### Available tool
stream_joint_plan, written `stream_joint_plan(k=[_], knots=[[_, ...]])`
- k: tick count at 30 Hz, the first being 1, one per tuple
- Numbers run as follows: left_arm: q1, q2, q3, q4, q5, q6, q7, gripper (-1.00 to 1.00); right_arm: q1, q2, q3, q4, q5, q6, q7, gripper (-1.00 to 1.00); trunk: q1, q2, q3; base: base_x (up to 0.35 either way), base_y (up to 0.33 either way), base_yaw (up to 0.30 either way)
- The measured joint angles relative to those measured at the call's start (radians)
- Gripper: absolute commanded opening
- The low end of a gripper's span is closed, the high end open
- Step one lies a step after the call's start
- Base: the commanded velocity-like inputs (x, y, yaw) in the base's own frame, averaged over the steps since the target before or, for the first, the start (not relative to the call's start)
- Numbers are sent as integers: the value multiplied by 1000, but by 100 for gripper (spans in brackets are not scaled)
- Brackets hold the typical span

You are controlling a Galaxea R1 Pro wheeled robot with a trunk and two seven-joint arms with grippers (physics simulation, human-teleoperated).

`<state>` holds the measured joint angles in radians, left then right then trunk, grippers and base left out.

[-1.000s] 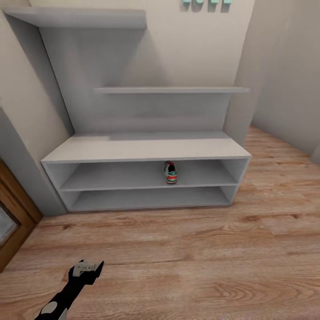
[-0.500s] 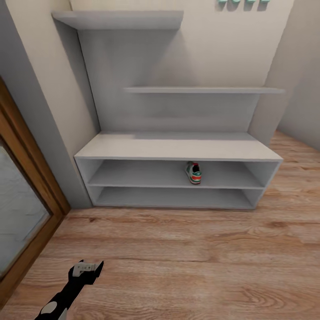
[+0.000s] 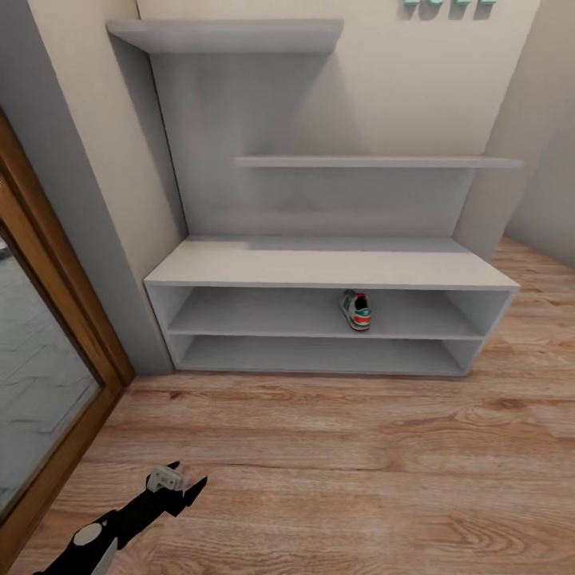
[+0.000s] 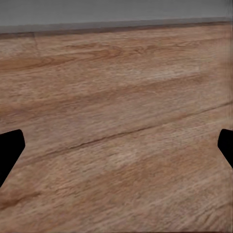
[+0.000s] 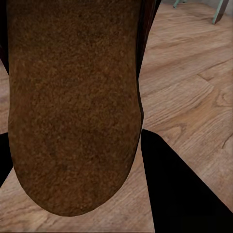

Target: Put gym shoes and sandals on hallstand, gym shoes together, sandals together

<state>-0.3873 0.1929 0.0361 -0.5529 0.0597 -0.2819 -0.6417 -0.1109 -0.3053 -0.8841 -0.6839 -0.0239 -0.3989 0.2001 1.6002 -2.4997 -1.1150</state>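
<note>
The pale grey hallstand (image 3: pixel 319 267) stands against the wall ahead. One gym shoe (image 3: pixel 357 310), white with green and red-orange, sits on its upper open shelf, right of the middle. My left gripper (image 3: pixel 180 483) hovers low over the corridor floor (image 3: pixel 335 447) at the lower left. It is open, with bare planks between its fingertips (image 4: pixel 9 150). In the right wrist view, my right gripper (image 5: pixel 73 145) is shut on a brown sandal (image 5: pixel 73 107) whose sole faces the camera, with a black finger (image 5: pixel 179 189) beside it.
A wooden door frame with a glass pane (image 3: pixel 48 343) runs along the left, beside a grey wall pillar (image 3: pixel 88 200). Teal letters (image 3: pixel 447 5) hang high on the wall. Open plank floor lies in front of the hallstand. Teal furniture legs (image 5: pixel 221 9) show beyond the sandal.
The camera has swung left, so the hallstand sits further right in the picture and more of the door shows. My left gripper has shifted slightly right and turned. The shoe stays on its shelf.
</note>
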Motion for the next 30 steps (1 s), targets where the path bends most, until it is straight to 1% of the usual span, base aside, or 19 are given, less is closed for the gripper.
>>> stream_joint_plan(k=[5,16,17,21,25,26,28,30], knots=[[6,2,2,-10,1,7,-13,100,0,1,0,1,0,0,0,-100,0,0,0,0,240,0],[7,2,2,-12,2,8,-12,100,0,0,0,1,0,0,0,-100,0,0,0,0,302,0],[7,2,3,-12,7,7,-11,100,0,1,0,1,0,0,0,-100,0,0,0,0,299,0],[7,2,2,-11,9,6,-11,100,0,4,1,1,9,0,0,-100,0,0,0,0,97,0],[8,2,2,-11,9,6,-11,100,1,16,2,-1,40,0,1,-100,0,0,0,0,18,0],[8,2,2,-11,10,6,-10,100,1,28,3,-7,53,-1,2,-100,0,0,0,0,5,0],[9,1,2,-11,9,6,-9,100,1,47,3,-15,64,-1,2,-100,0,0,0,0,3,0],[9,1,2,-11,9,6,-9,100,1,80,4,-38,82,-1,3,-100,0,0,0,0,1,0]])
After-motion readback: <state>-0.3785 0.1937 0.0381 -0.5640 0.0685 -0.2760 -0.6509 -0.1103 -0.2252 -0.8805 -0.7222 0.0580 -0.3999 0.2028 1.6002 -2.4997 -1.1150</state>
